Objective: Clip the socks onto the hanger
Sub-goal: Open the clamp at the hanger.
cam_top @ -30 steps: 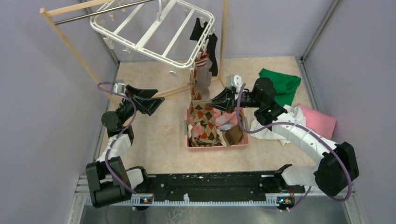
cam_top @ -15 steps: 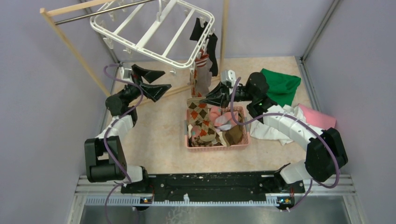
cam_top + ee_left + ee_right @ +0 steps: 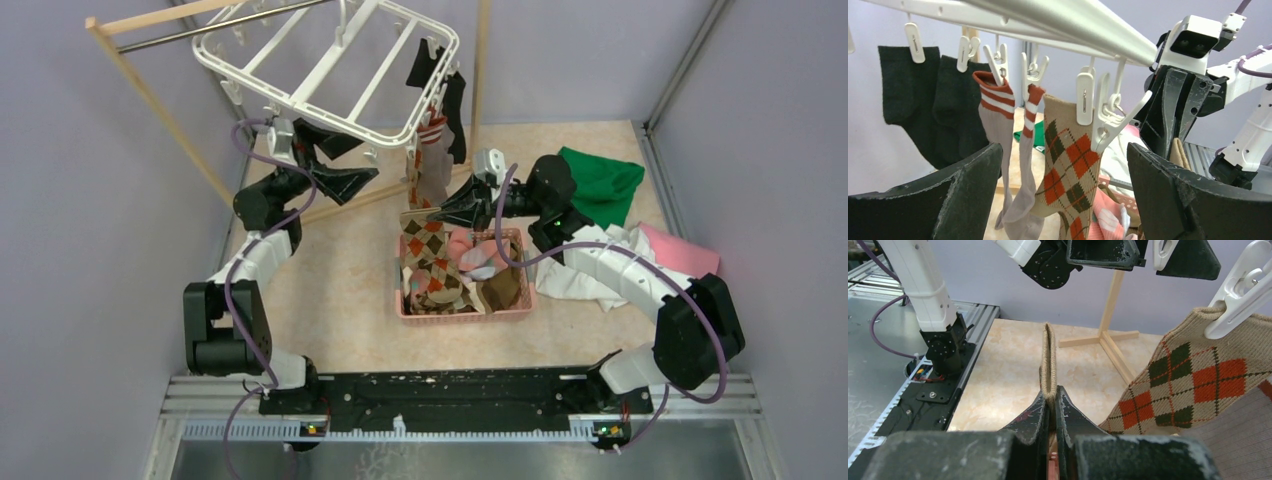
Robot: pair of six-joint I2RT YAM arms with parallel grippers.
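1. hanger (image 3: 258,82): white plastic frame with rounded corners and crossbars. It hangs tilted from the metal bar (image 3: 220,25) of the wooden rack (image 3: 150,100), back-left over the table (image 3: 340,290). Small white clips (image 3: 914,41) dangle round its rim.
2. Five socks are clipped cuff-up along the right end:
   - two black socks (image 3: 903,85), plain;
   - two striped-cuff socks (image 3: 998,125), grey-brown with orange-red and white bands;
   - one argyle sock (image 3: 1068,160), tan with orange and dark-brown diamonds.
3. An empty clip (image 3: 1110,117) hangs just right of the argyle's clip in the left wrist view.
4. left gripper (image 3: 358,160): jaws wide apart, holding nothing, raised just under the hanger's near rim. In its wrist view the fingers (image 3: 963,200) frame the hanging argyle and the empty clip.
5. right gripper (image 3: 1049,395): jaws together, clamped on the cuff of a second argyle sock (image 3: 1049,360). The tan cuff shows edge-on and stands upright out of the fingertips.
6. That cuff is held up above the pink basket (image 3: 465,312), near the hanging argyle. The rest of the sock trails down into the basket.
7. The basket also holds a pink sock (image 3: 465,245) and a brown sock (image 3: 500,290).
8. Right of the basket, on the table: green cloth (image 3: 600,180), white cloth (image 3: 580,275), pink cloth (image 3: 685,255).
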